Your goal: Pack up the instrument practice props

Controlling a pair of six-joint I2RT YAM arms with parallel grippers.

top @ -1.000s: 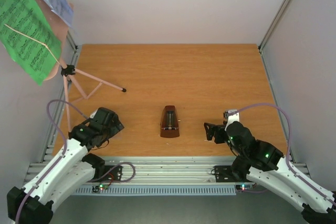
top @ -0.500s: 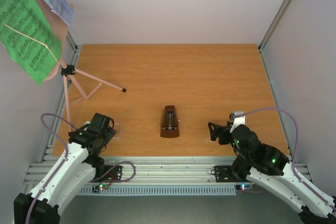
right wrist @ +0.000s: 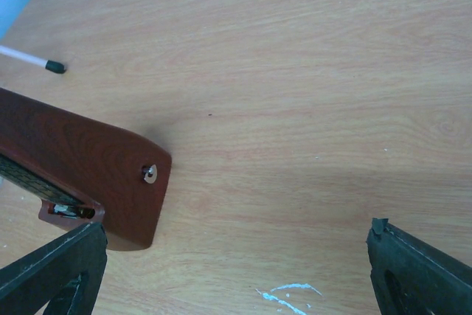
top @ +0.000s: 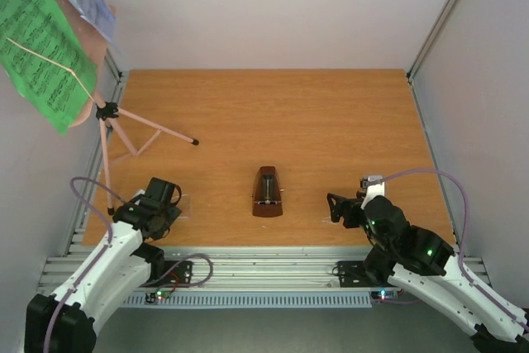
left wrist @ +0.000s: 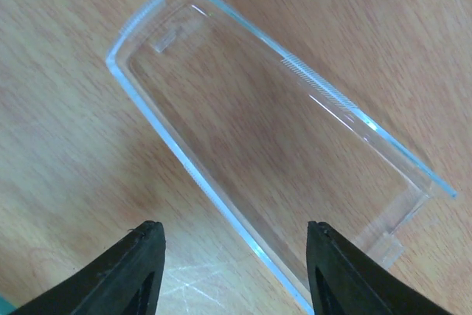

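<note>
On the wooden table [top: 331, 121], reddish-brown pyramid metronome [top: 267, 193], its clear cover [left wrist: 273, 160] apart.

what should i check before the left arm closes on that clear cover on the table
1. Left gripper open: ok, its fingertips stand apart.
2. Clear cover lying flat on the table: ok.
3. Cover centred between the fingertips: not ok, it runs diagonally and sits toward one fingertip.
4. Gripper low enough to catch the cover's walls: cannot tell.
5. Right gripper open and apart from the metronome: ok, the top view shows a gap.
6. Music stand with its sheets standing away from both arms: not ok, one leg is right beside the left arm.
</note>
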